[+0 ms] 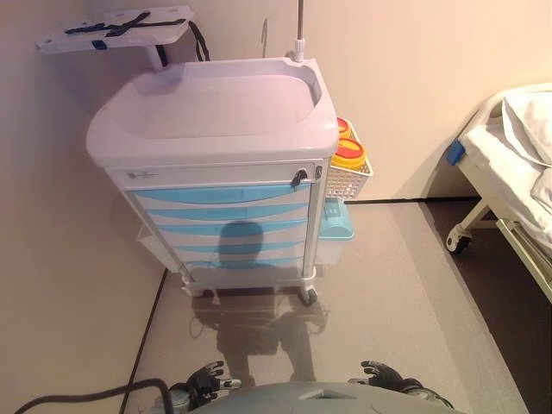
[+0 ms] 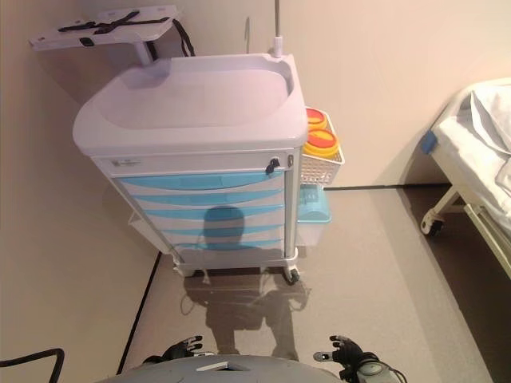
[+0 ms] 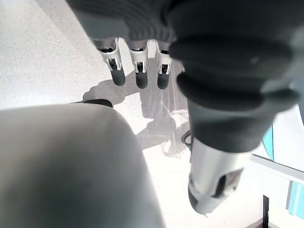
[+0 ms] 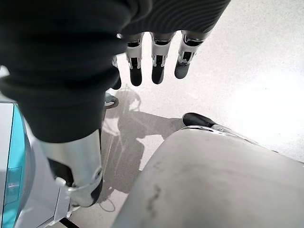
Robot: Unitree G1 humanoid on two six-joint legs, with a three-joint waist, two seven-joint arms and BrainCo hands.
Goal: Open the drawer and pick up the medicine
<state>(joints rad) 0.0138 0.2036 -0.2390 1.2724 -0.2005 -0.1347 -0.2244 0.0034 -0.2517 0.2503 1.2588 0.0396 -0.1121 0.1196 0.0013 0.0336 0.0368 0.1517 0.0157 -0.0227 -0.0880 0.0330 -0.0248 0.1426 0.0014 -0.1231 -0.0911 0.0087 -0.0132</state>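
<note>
Drawers [image 1: 226,218] with pale blue fronts are all shut on your white wheeled medical cart [image 1: 216,112], so no medicine shows. Your left hand [image 1: 205,380] and right hand [image 1: 382,373] hang low, well short of it, fingers [image 3: 137,71] relaxed, empty.

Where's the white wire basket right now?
The white wire basket hangs on the medical cart's right side, holding yellow-lidded containers, above a light-blue bin.
</note>
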